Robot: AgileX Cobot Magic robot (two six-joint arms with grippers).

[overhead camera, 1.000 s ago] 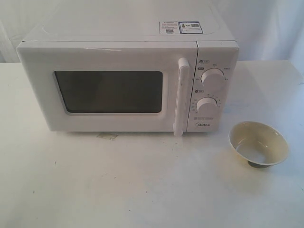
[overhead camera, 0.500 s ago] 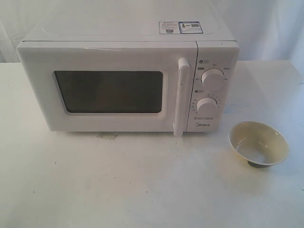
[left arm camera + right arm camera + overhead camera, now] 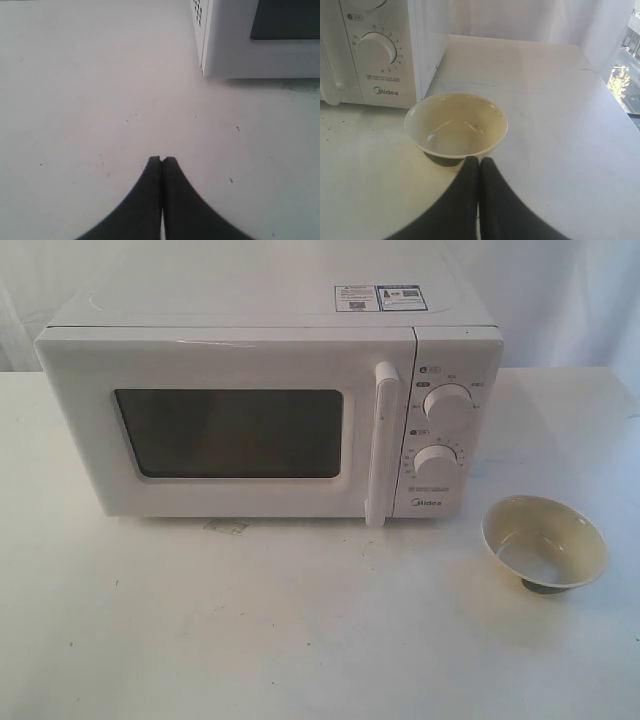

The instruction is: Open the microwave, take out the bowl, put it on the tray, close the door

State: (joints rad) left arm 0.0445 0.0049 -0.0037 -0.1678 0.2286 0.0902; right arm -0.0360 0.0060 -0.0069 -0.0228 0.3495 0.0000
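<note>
ITEM 1. White boxy Midea microwave (image 3: 260,410), on a white speckled table (image 3: 250,630). Its white front door (image 3: 225,355) is shut flush w/ the body. Dark rectangular window (image 3: 230,433) at centre of the door. White vertical bar handle (image 3: 382,445) is at 3 o'clock of the window. Two round white dials (image 3: 447,405) are stacked at 3 o'clock of the handle, one at 12 o'clock of the other. Small printed stickers (image 3: 380,297) lie on the top panel, approx. 1 o'clock of the window.

ITEM 2. Small cream-yellow bowl (image 3: 544,543) w/ flared rim and dark foot. It stands upright on the table outside the microwave, at approx. 4 o'clock of the lower dial in the exterior view. It is near the control-panel corner but apart from it.

ITEM 3. Right gripper (image 3: 479,161), dark fingers. The jaws are clenched tip to tip w/ nothing between them. The bowl (image 3: 456,125) sits well ahead of the tips, outside the jaws. Tips and bowl wall do not touch. The microwave's dial panel (image 3: 380,60) is beyond the bowl.

ITEM 4. Left gripper (image 3: 162,160), dark fingers. The jaws are clenched tip to tip, holding nothing, over bare table. A corner of the microwave (image 3: 235,45) lies well ahead of the tips and off to one side.
</note>
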